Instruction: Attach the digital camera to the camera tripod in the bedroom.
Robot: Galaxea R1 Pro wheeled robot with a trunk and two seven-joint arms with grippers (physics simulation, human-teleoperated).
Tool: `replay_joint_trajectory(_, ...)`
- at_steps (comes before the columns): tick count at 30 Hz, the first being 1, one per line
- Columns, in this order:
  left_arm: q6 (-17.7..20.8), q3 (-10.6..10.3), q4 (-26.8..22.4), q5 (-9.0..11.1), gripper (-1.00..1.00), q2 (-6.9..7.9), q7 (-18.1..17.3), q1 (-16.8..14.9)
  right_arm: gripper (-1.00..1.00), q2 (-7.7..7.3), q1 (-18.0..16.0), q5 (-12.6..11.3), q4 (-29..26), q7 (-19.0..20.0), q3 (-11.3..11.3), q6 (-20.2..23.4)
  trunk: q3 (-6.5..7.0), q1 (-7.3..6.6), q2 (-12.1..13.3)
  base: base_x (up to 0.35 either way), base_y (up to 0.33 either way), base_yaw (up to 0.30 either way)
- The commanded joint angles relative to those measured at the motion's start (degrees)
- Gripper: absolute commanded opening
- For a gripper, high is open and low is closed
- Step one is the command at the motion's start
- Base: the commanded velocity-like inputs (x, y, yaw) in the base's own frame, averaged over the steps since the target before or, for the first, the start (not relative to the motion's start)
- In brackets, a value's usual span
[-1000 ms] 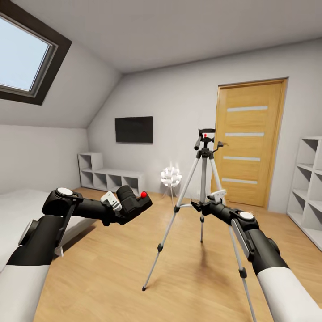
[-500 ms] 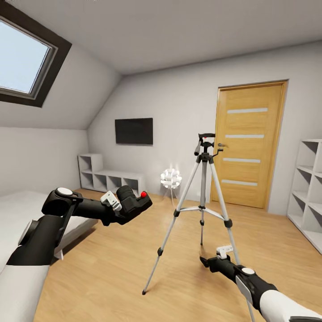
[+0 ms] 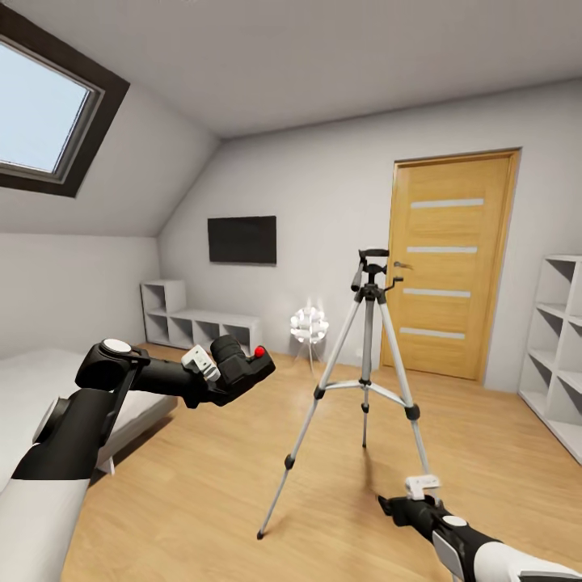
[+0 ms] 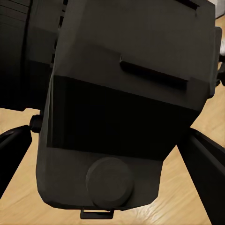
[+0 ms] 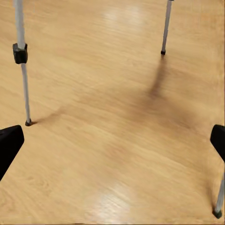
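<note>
Lowering since a second ago, my right gripper is hanging spread and empty beside a leg of the camera tripod. My left gripper is clamping the digital camera; I am risking bumping that leg and toppling it.

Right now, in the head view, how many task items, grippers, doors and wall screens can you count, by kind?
digital camera: 1
camera tripod: 1
grippers: 2, left gripper and right gripper
wooden door: 1
wall screen: 1
Total: 6
</note>
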Motion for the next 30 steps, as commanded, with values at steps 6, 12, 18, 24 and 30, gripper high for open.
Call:
replay_joint_trajectory(6,0.6,-0.1,-0.1,-0.6,-1.0,0.02,-0.6,-0.1,1.0,0.01,-0.1,-0.1,2.9,-5.7,0.0,-0.2,1.01,-1.33,2.4,0.0,0.0,0.0)
replay_joint_trajectory(12,0.6,-0.1,-0.1,-0.6,-1.0,-0.06,-0.6,-0.1,1.0,0.27,1.2,-0.2,3.5,-11.0,-0.1,-0.1,2.09,-2.65,4.8,0.0,0.0,0.0)
replay_joint_trajectory(18,0.6,-0.1,-0.1,-0.6,-1.0,-0.07,-0.6,-0.1,1.0,0.32,1.9,-0.2,3.6,-12.5,-0.1,0.4,3.16,-3.97,7.2,0.0,0.0,0.0)
replay_joint_trajectory(24,0.7,-0.2,-0.1,-0.6,-1.0,-0.07,-0.6,-0.1,1.0,0.46,3.3,-0.2,3.6,-12.8,-0.1,0.5,4.24,-5.28,9.6,0.0,0.0,0.0)
replay_joint_trajectory(30,0.7,-0.4,-0.1,-0.6,-1.0,-0.14,-0.6,-0.1,1.0,1.27,4.2,-0.2,3.7,-12.8,-0.1,0.5,5.32,-6.6,12.0,0.0,0.0,0.0)
